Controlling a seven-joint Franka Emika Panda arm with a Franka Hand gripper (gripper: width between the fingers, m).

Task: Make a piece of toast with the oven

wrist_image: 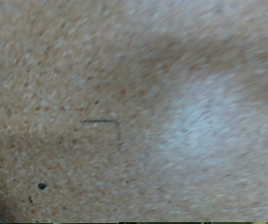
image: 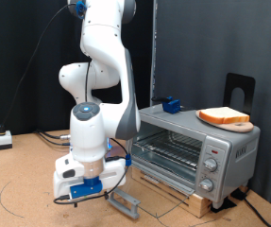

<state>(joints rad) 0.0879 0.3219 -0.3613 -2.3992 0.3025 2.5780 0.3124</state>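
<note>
On top of the boxy silver-grey toaster oven (image: 194, 149), a pale, brown-crusted piece of toast (image: 223, 116) rests on a round tan wooden board (image: 239, 125). Low beside the oven's open door, the gripper (image: 90, 189) hangs over the brown tabletop (wrist_image: 68, 84); it is open and holds nothing.

oven (image: 187, 151) sits on the exterior view's right of the worktop (image: 22, 184), door dropped open toward the bottom-left. piece of toast (image: 223, 116) is on a round board (image: 237, 125) on top of the oven, right end. robot arm (image: 97, 85) stands left of the oven, w/ the gripper (image: 86, 189) low over the worktop, just beside the open door. wrist view shows only worktop (wrist_image: 134, 112).
</note>
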